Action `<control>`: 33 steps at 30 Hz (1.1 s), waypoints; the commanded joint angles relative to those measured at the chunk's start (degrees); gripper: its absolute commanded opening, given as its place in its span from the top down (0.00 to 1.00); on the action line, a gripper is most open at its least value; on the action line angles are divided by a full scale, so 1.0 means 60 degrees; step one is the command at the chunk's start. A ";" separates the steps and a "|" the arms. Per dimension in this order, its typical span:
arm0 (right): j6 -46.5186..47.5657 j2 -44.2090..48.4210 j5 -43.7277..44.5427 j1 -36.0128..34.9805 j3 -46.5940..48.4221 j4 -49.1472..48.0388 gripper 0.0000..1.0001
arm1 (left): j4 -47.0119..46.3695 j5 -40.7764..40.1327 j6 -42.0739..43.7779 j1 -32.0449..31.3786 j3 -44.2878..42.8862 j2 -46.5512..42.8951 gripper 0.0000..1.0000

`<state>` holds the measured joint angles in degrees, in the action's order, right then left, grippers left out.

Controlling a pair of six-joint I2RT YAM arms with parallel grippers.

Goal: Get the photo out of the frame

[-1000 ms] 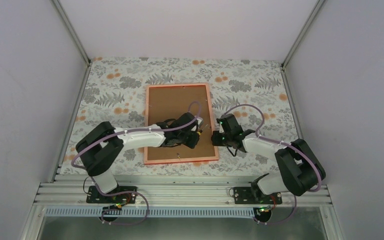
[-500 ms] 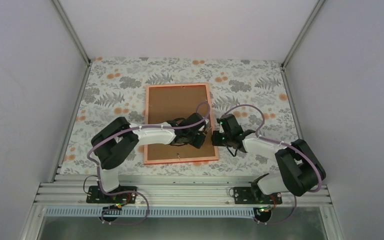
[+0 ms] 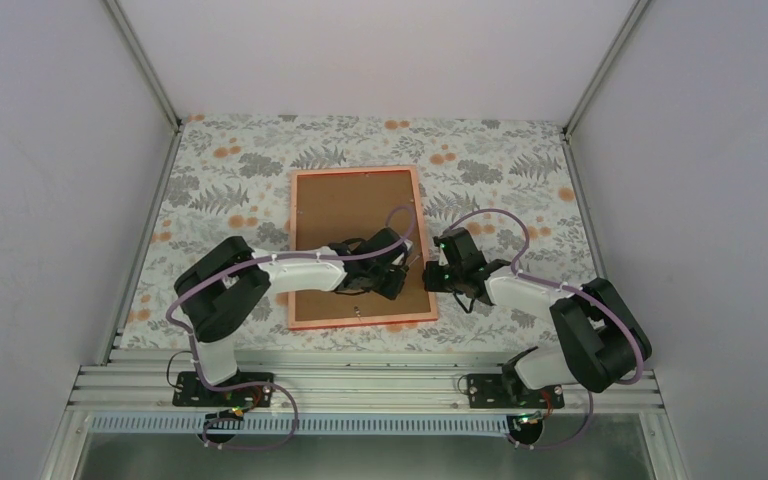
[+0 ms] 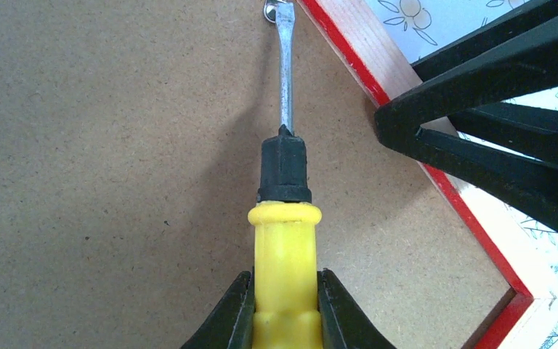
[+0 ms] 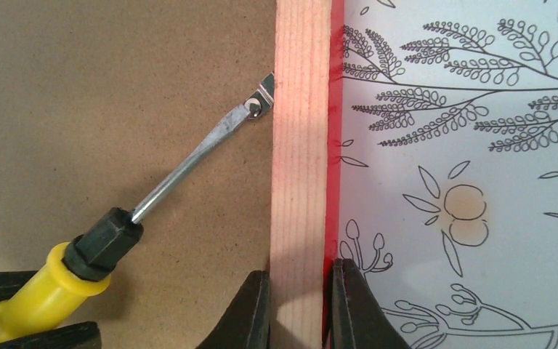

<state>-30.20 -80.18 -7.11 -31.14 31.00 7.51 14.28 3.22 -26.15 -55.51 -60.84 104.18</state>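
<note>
Frame (image 3: 348,208) is lying back-up in the middle of the desk (image 3: 230,180), with its brown board facing the camera and its long sides running away from the arms. Photo is not showing from this side.

Left claw (image 4: 286,311) is pinching the yellow handle of a screwdriver (image 4: 285,240), one finger on each side. The shaft is pointing toward the frame's right rail (image 5: 301,145). The blade tip is touching a small metal tab (image 5: 260,98) that is sitting on the board right against that rail.

Right claw (image 5: 300,309) is clamping the same rail nearer the arms than the tab, with one finger on the board side and the other on the outer red edge, over the floral desk cover.

Both arms are reaching in low over the frame's right half.
</note>
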 commanded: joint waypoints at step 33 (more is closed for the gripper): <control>0.0094 0.0006 -0.0308 -0.0136 -0.0056 -0.0284 0.96 | 0.1053 -0.0043 -0.0057 -0.0064 -0.0732 0.0483 0.98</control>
<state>-30.09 -80.20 -6.35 -31.09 31.00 7.29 16.56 3.25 -26.37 -55.53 -64.71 107.39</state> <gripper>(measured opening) 0.095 0.165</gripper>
